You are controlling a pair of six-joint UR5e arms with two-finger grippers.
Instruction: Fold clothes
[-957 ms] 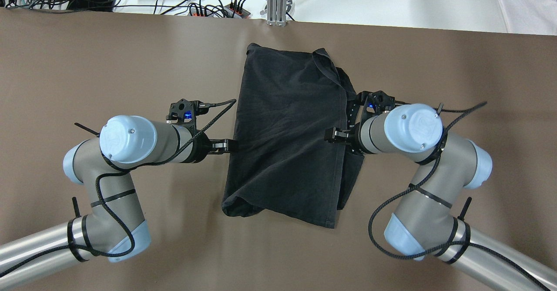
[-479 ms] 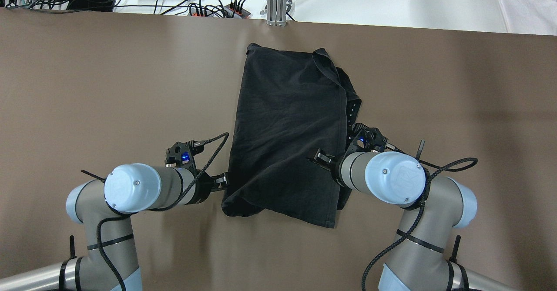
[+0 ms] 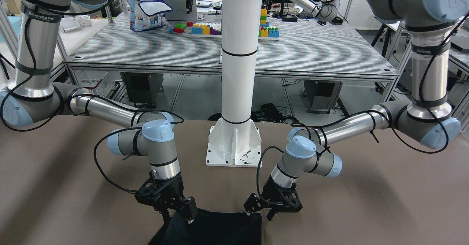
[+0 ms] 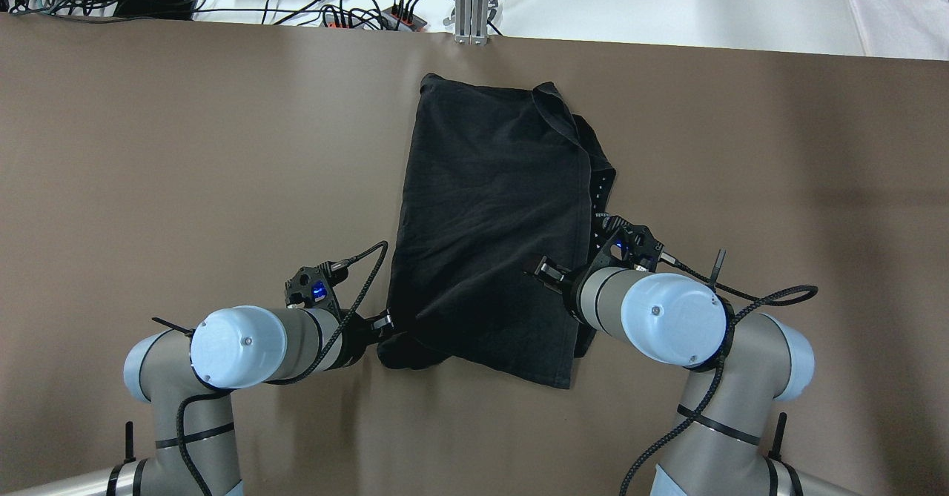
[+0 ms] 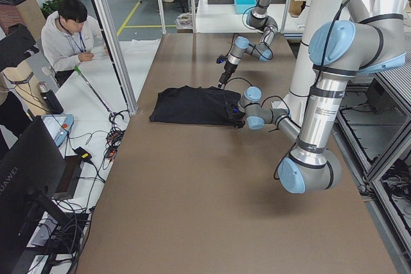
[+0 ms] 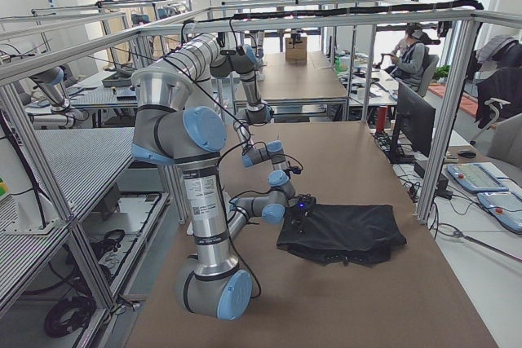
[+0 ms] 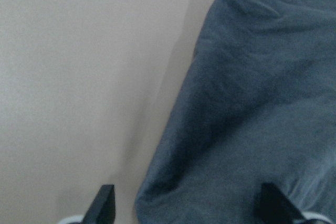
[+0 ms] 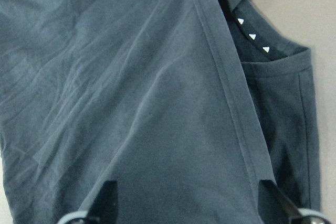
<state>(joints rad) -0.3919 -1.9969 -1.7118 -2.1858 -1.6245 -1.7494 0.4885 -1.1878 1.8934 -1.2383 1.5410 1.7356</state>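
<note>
One black clothes piece (image 4: 489, 222) lies doubled over mid-table (image 4: 185, 147). Two grippers: left gripper (image 4: 385, 324) at its near-left corner, right gripper (image 4: 546, 270) above its right part. Overhead hides the jaws. The wrist views show both spread wide, gripping nothing. Right wrist also shows hem (image 8: 226, 93) and white triangle marks (image 8: 253, 36). Front view crops the cloth at its bottom edge.

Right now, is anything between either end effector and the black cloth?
Nothing visible does. The left end effector sits open at the near left corner of the black cloth. The right end effector hangs open over its right hem.
</note>
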